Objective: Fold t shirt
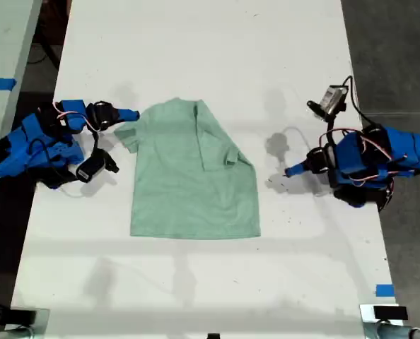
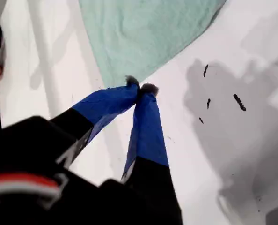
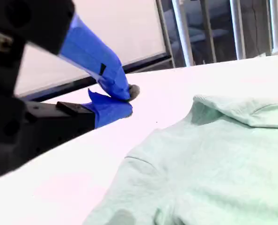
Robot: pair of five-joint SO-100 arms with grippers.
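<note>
Although one side had already been turned inward, the t shirt [image 1: 194, 173] lay mostly flat near the middle of the white table [image 1: 210, 42], its neck toward the far edge in the exterior view and its hem toward the near edge. The sleeve on the exterior view's right was folded over the body, while the sleeve on that view's left spread open on the table. It looked light, thin and limp, so I judged it would sag and drag rather than hold shape; the open sleeve's edge or the shoulder beside it seemed the best hold. My second gripper [image 3: 125, 97] sat just beside that open sleeve, fingers nearly together and holding nothing. My first gripper [image 2: 141, 88] rested at the exterior view's right, apart from the cloth, fingertips touching and empty, above small dark marks [image 2: 238, 101] on the table.
</note>
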